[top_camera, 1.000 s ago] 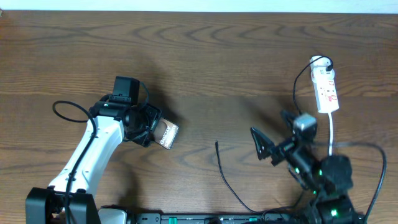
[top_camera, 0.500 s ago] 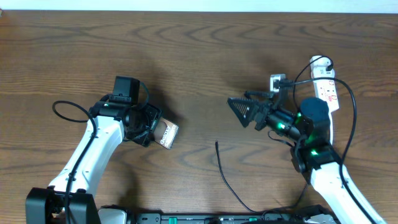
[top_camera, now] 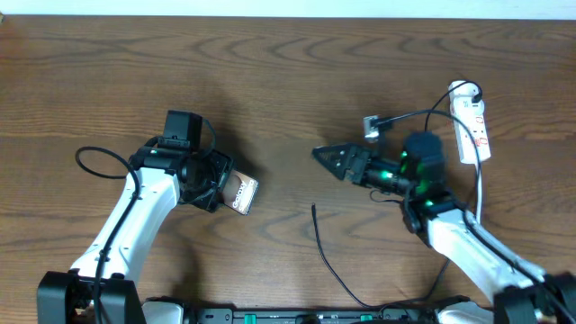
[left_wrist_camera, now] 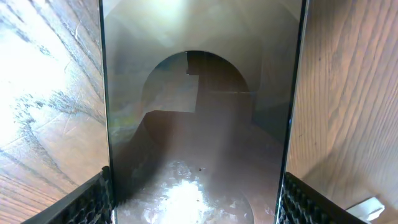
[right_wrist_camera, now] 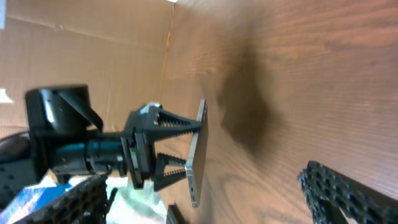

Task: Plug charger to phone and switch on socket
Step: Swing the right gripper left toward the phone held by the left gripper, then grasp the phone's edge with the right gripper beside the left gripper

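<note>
My left jaws pinch the phone (top_camera: 241, 195) on edge, left of centre, likely to expose its port. My right jaws hang spread just up-frame of the charger (top_camera: 318, 236) tip.

phone (left_wrist_camera: 196, 124) — both ends cut off

The charger (top_camera: 321, 247) crosses the table (top_camera: 297, 90) between phone (top_camera: 241, 194) and socket (top_camera: 472, 130).
</note>
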Controlling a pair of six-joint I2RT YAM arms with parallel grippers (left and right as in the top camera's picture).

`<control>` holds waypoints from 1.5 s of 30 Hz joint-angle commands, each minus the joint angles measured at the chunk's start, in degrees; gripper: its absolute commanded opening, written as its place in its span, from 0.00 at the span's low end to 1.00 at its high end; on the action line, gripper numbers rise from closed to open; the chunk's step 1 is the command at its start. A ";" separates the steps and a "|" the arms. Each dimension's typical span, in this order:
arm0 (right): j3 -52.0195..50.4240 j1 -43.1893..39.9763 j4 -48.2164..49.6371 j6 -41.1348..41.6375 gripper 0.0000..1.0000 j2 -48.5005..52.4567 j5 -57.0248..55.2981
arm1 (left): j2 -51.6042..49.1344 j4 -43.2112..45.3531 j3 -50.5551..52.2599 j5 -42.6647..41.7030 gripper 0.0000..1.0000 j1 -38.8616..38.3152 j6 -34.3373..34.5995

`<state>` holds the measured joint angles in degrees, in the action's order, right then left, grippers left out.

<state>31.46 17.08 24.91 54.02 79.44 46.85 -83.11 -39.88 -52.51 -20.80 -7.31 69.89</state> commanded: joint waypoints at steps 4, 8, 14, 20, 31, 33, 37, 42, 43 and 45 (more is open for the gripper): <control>0.83 5.68 7.04 -0.04 0.96 7.96 5.16 | 1.14 0.00 -0.59 0.28 0.07 -0.17 4.98; 0.83 9.31 9.49 -0.02 0.96 12.24 4.07 | 1.14 -0.44 -0.59 0.28 0.07 -0.17 7.32; 0.85 13.14 13.42 0.85 0.96 14.21 1.40 | 1.14 -0.46 -0.59 0.26 0.08 -0.22 9.99; 0.85 16.92 13.46 0.85 0.96 14.23 -4.20 | 1.14 -0.35 -0.59 0.33 0.07 -3.26 13.03; 0.83 21.00 12.50 0.87 0.89 14.23 -10.60 | 1.14 0.76 -0.59 0.33 0.07 -8.44 15.61; 0.83 21.29 12.09 0.87 0.88 14.23 -11.45 | 1.14 0.96 -0.59 0.31 0.07 -8.81 15.80; 0.83 22.03 10.43 1.29 0.87 14.23 -13.68 | 1.14 1.44 -0.59 0.26 0.07 -9.51 16.46; 0.83 23.76 10.05 1.33 0.86 14.23 -16.79 | 1.14 1.81 -0.59 -1.22 0.07 -9.81 17.07; 0.83 23.91 10.05 1.31 0.86 14.23 -17.27 | 1.14 1.79 -0.59 -1.22 0.07 -9.81 17.05; 0.83 24.02 10.08 1.33 0.86 14.23 -17.75 | 1.14 1.77 -0.59 -1.49 0.07 -9.81 17.05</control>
<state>31.55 40.42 34.94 55.05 93.32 31.73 -83.11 -38.30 -52.51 -21.08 -16.95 85.97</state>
